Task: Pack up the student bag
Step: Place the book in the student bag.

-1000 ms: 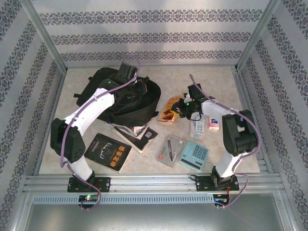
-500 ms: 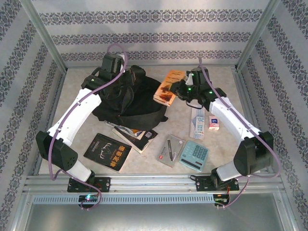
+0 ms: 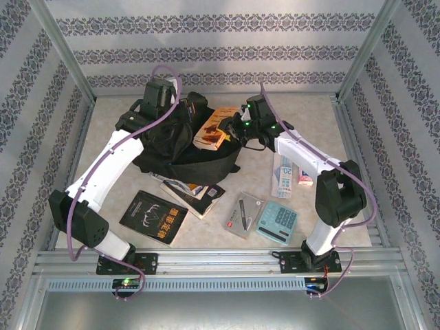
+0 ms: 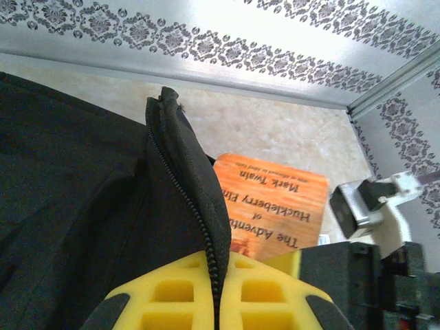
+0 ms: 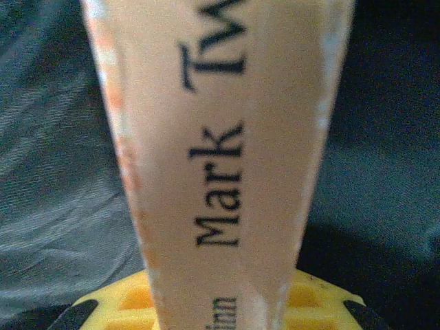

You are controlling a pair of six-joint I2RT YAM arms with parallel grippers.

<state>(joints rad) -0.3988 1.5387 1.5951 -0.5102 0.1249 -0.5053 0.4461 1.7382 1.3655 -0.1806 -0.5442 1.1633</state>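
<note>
Nearest, the black-covered book [image 3: 155, 217], calculator [image 3: 277, 222] and book stack [image 3: 194, 190] lie where they lay before on the beige counter [image 3: 302, 113]. Beyond them the student bag [image 3: 189, 157] sits left of centre, its zipper edge [image 4: 184, 184] still clenched in the left pincer [image 4: 216, 278]. The right pincer [image 5: 220, 302], grasping the orange Mark Twain book [image 3: 214, 128], has carried it leftward to the bag's raised mouth. Farthest stand the patterned walls [image 3: 220, 51].
</note>
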